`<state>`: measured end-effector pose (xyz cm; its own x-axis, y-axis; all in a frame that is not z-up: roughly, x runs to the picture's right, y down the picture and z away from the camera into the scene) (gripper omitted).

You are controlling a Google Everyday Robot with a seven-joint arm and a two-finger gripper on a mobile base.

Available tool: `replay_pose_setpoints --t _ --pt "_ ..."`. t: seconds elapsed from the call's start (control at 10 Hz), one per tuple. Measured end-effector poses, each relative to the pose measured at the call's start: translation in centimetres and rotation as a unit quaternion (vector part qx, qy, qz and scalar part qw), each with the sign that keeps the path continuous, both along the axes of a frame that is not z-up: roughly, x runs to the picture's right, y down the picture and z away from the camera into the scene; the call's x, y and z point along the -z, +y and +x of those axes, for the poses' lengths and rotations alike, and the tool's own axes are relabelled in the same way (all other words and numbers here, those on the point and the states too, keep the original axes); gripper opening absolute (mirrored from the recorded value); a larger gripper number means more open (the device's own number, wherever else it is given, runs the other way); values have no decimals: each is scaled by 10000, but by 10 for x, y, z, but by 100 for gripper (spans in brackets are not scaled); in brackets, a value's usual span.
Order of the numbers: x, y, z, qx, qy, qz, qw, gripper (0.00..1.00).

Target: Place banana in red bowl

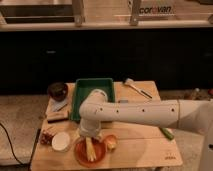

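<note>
The red bowl [90,152] sits near the front left of the wooden table [140,147]. A pale yellow banana [90,149] lies inside it, pointing front to back. My gripper [88,134] hangs at the end of the white arm [145,112], directly above the back rim of the bowl and right over the banana's far end.
A green tray [93,90] stands at the back middle. A dark bowl [57,91] is at the back left. A white cup [61,141] sits left of the red bowl, an orange fruit [110,143] to its right. A brush [138,88] lies back right.
</note>
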<state>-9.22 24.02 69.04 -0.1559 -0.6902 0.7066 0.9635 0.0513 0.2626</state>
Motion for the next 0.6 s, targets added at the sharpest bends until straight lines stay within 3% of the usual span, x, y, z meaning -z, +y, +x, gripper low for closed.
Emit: replay_pose_setpoints --t 0.4,0.6 --pt "7 -21 1 13 92 147 9998 80" --pt "11 -44 2 -10 190 305 9994 80"
